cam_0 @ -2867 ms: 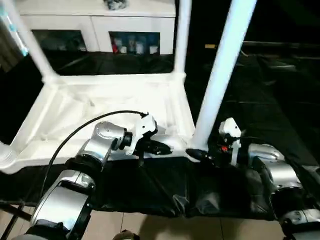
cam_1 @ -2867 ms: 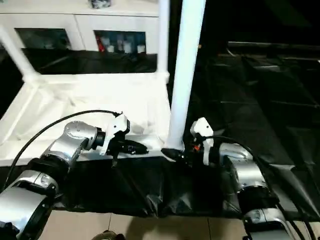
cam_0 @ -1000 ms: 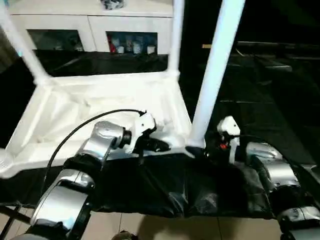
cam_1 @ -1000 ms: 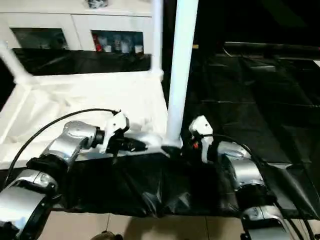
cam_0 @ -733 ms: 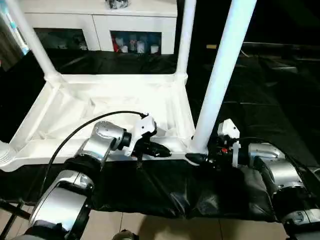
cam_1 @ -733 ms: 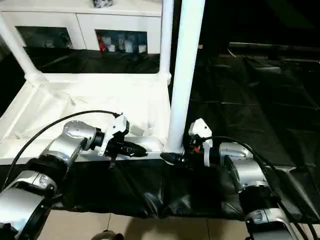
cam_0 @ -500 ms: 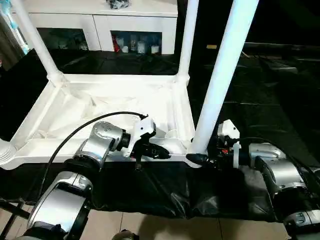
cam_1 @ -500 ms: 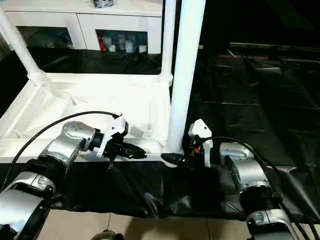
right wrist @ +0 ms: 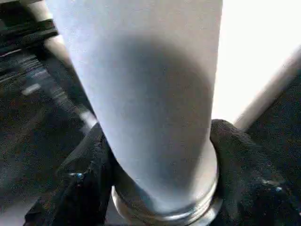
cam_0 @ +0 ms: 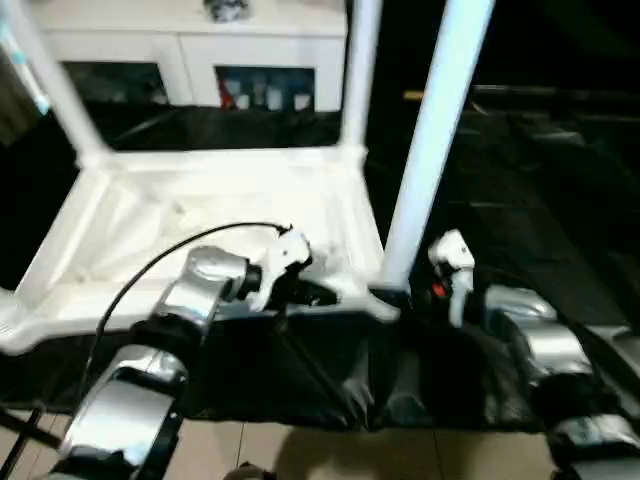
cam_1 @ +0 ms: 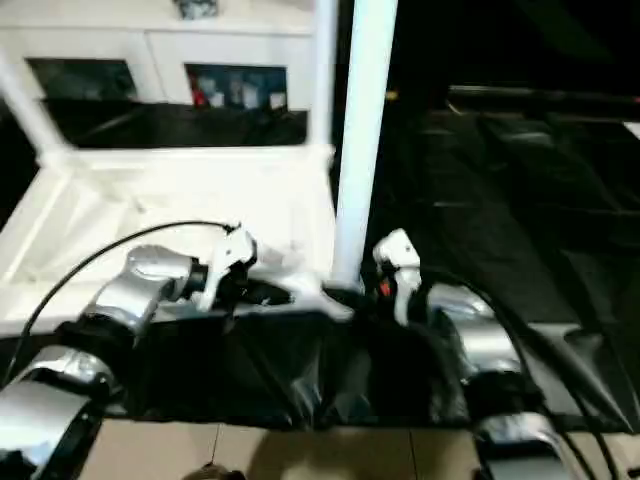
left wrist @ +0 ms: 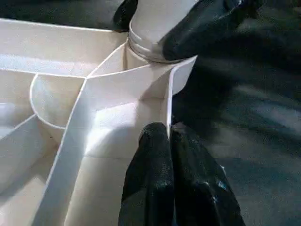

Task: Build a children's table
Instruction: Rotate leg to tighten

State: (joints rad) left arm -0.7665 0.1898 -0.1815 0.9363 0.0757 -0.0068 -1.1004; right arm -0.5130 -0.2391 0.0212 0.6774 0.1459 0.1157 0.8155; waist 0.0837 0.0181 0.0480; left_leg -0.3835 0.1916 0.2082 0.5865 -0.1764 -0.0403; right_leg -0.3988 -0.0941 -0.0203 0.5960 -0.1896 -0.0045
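Note:
The children's table lies upside down on a black sheet, its white ribbed top facing up. Legs stand in the far left socket, the far right socket and the near right socket. My left gripper is shut on the top's thin near rim, close to the near right corner. My right gripper reaches in from the right, and its black fingers hug both sides of the near right leg just above its socket collar.
A white cabinet with glass doors stands behind the table. The black sheet spreads out to the right and towards me. A strip of tiled floor shows at the near edge.
The whole view has shifted a little. My right gripper's fingers have closed in around the base of the near right leg. The left gripper keeps its hold on the rim.

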